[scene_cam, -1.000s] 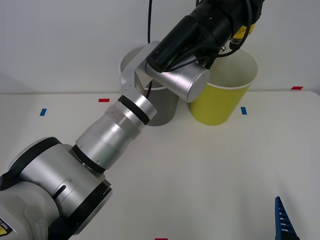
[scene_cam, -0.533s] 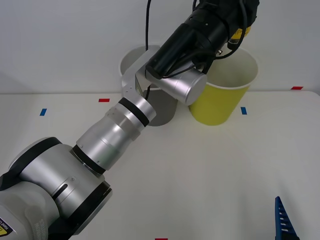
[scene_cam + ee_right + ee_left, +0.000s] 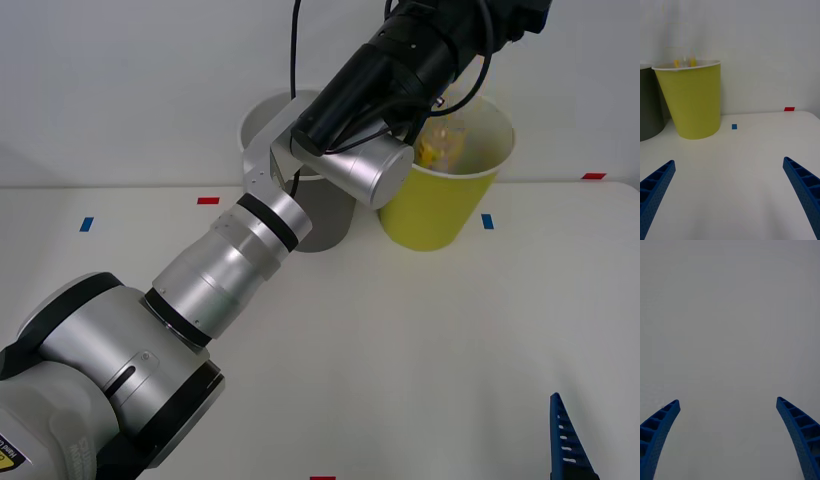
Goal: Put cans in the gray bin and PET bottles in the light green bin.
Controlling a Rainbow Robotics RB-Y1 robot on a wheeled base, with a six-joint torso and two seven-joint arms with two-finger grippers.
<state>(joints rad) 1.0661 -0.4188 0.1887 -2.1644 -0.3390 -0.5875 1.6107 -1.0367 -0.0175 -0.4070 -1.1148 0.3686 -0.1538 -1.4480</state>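
Observation:
My left arm (image 3: pixel 400 70) reaches across the table, its wrist above the light green bin (image 3: pixel 440 208). In the left wrist view the left gripper (image 3: pixel 728 401) is open with nothing between its fingers, facing a blank wall. A blurred yellow PET bottle (image 3: pixel 441 145) is just inside the green bin's mouth, seen at the rim (image 3: pixel 685 62) in the right wrist view. The gray bin (image 3: pixel 330 215) stands beside the green one (image 3: pixel 692 101), partly hidden by my arm. My right gripper (image 3: pixel 728 161) is open low over the table, well short of the bins.
Red (image 3: pixel 207 200) and blue (image 3: pixel 487 221) tape marks dot the white table (image 3: pixel 400 350). A white wall stands right behind the bins. One right fingertip (image 3: pixel 565 440) shows at the near right corner.
The yellow bottle, held high at the left gripper before, has left it and now drops into the light green bin. The left wrist shifted slightly. The right arm stayed put.

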